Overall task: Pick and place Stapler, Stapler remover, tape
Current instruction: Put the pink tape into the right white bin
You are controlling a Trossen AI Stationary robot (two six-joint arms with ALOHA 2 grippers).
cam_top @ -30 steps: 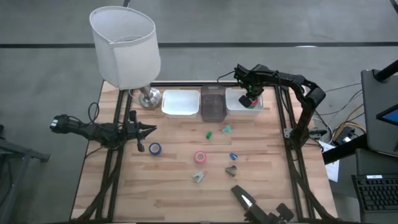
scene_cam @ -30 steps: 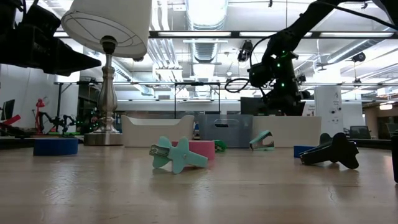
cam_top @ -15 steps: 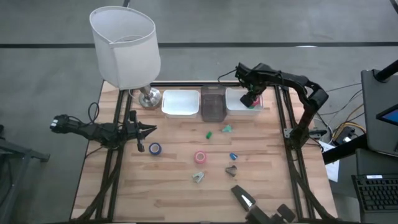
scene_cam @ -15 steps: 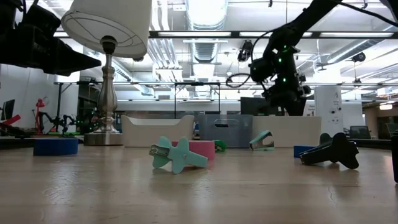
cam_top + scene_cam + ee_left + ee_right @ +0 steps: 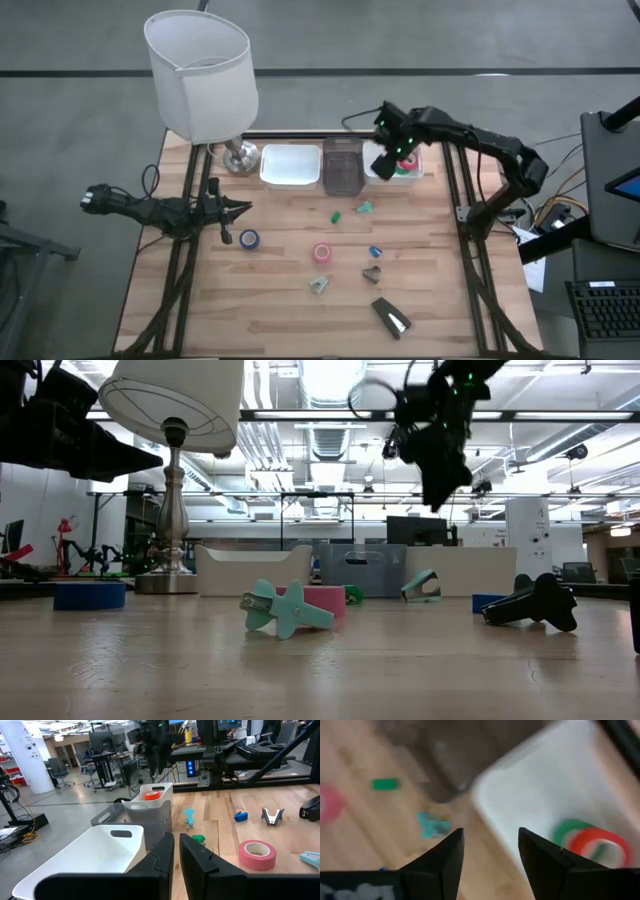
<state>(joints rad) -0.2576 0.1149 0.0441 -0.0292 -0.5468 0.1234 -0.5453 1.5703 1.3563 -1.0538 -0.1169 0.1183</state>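
My right gripper [image 5: 384, 160] hangs open and empty high above the left edge of the right white bin [image 5: 414, 176]; it also shows in the low view [image 5: 436, 485]. A red tape roll [image 5: 594, 843] and a green tape roll [image 5: 570, 829] lie in that bin. A pink tape roll [image 5: 321, 252] and a blue tape roll [image 5: 249, 238] lie flat on the table. The black stapler [image 5: 391, 317] lies near the front edge. Teal staple removers [image 5: 365, 208] [image 5: 319, 285] and a dark one [image 5: 371, 274] lie mid-table. My left gripper [image 5: 243, 208] is shut, waiting at the left.
A white bin [image 5: 291, 166] and a grey bin [image 5: 342, 168] stand beside the right bin along the far edge. A lamp [image 5: 200, 75] stands at the far left corner. Small green [image 5: 338, 215] and blue [image 5: 375, 251] bits lie between the removers.
My right gripper has risen and gone toward the table's left, away from the middle of the right bin. The red tape roll that was at its fingers now lies in the bin beside the green roll.
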